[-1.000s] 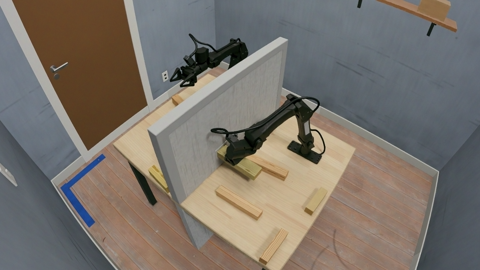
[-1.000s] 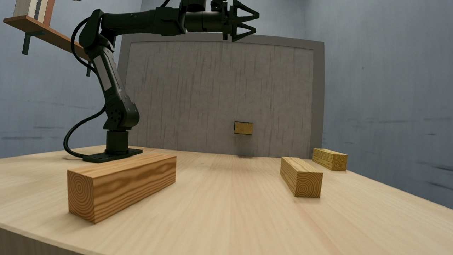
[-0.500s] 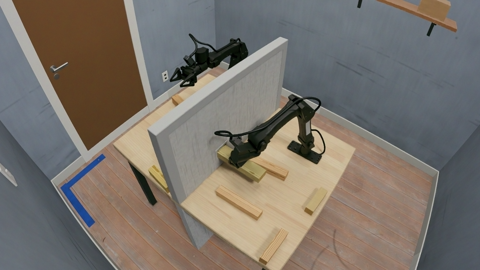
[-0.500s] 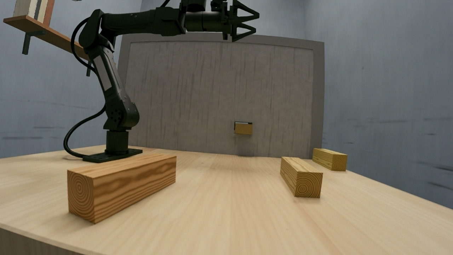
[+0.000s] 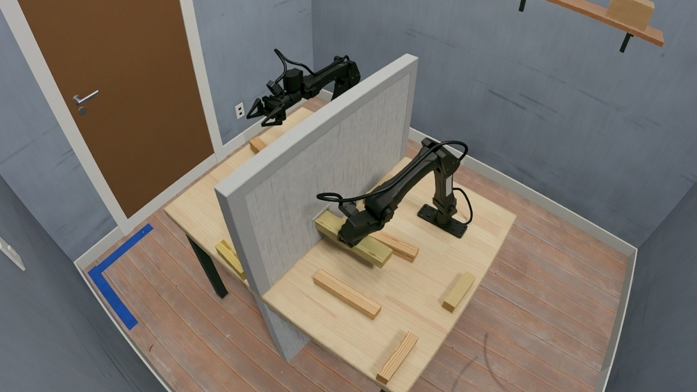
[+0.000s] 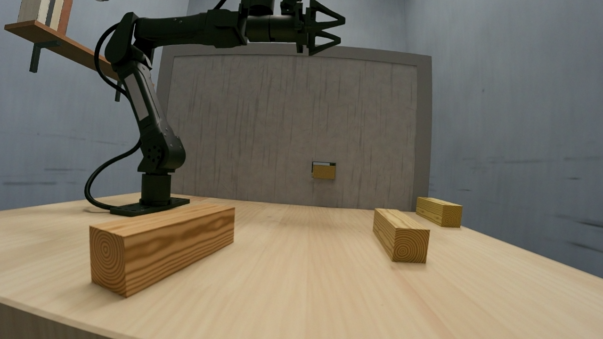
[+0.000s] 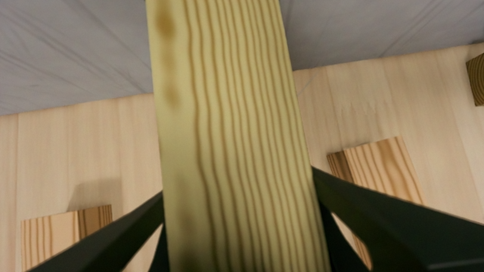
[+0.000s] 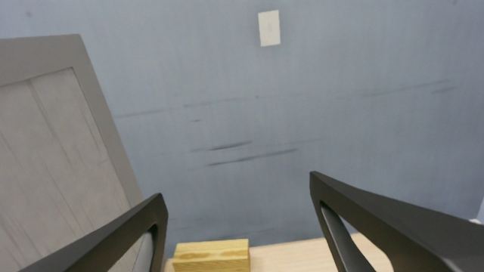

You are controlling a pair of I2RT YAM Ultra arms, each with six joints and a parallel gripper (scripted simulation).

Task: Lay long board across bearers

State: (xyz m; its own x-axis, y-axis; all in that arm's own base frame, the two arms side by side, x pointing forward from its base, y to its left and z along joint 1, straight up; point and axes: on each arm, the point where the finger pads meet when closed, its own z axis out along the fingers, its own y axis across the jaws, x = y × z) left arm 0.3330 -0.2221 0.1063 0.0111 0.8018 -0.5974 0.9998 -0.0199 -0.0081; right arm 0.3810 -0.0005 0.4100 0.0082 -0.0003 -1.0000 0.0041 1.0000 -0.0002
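"Report on the long board?"

"The long board (image 5: 370, 252) (image 6: 323, 172) (image 7: 227, 113) is on the left arm's side of the grey panel wall (image 5: 321, 146) (image 6: 253, 126) (image 7: 76, 57) (image 8: 45, 151), raised above the table (image 5: 414, 312) (image 6: 295, 274) (image 7: 132, 125) (image 8: 302, 245). Its forward end is at the slot (image 5: 319, 213) (image 6: 323, 163). In the exterior view the end face shows through the opening, a narrow gap above it. Whether the tip is inside cannot be determined."

"Condition of the left gripper (image 5: 353, 238) (image 7: 238, 183)?"

"Pinching the board, one finger against each long side."

"And the right gripper (image 5: 255, 121) (image 6: 341, 30) (image 8: 237, 192)?"

"Fingers spread, nothing between them. It is raised above the table on the far side."

"Items beneath the board?"

"Two orange-grained battens lie flat on the table: one (image 5: 347, 293) (image 7: 49, 230) well apart from the arm's base, the other (image 5: 399, 245) (image 7: 378, 166) nearer that base. The board hangs between and above them. Two shorter blocks, one striped (image 5: 397, 357), one plain yellowish (image 5: 458, 291), lie near the table's edge."

"Far side?"

"An orange-brown block (image 5: 258, 144) (image 6: 162, 248) and two yellow blocks rest on the table, the rear one (image 6: 438, 212) near the wall, the front one (image 6: 400, 236) apart from it. The board rests on none of them."
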